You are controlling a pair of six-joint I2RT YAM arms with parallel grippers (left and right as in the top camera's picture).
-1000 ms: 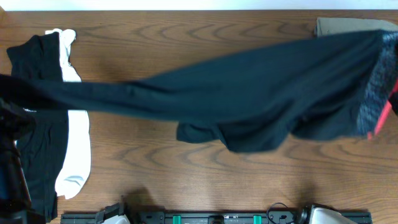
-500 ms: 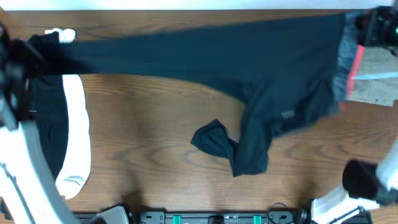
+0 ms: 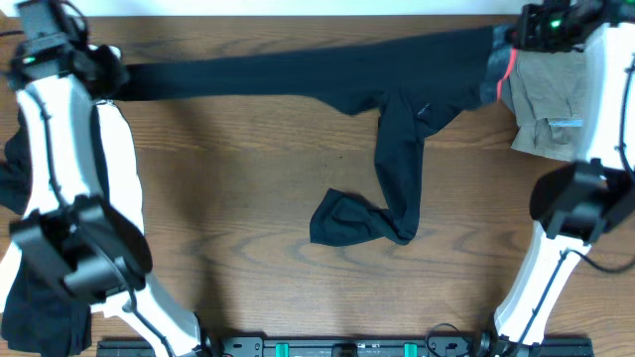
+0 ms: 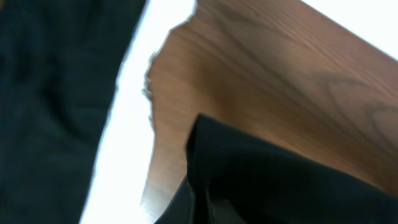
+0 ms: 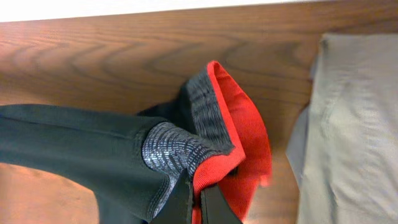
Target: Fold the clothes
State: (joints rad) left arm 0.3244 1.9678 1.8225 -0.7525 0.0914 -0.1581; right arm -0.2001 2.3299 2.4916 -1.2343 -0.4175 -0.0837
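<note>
Brown wood-grain table (image 3: 238, 178); white strip (image 3: 298, 6) beyond far edge; black rail (image 3: 327, 348) along near edge.

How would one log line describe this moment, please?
left gripper: shut on cuff of long black pants; right gripper: shut on grey, red-edged waistband; loose leg: bunched on wooden table

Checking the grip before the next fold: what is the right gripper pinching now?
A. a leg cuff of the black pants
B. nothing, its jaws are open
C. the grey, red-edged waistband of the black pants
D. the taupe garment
C: in the right wrist view the right gripper is shut on the grey, red-edged waistband of the black pants, while the taupe garment lies untouched beside it.
</note>
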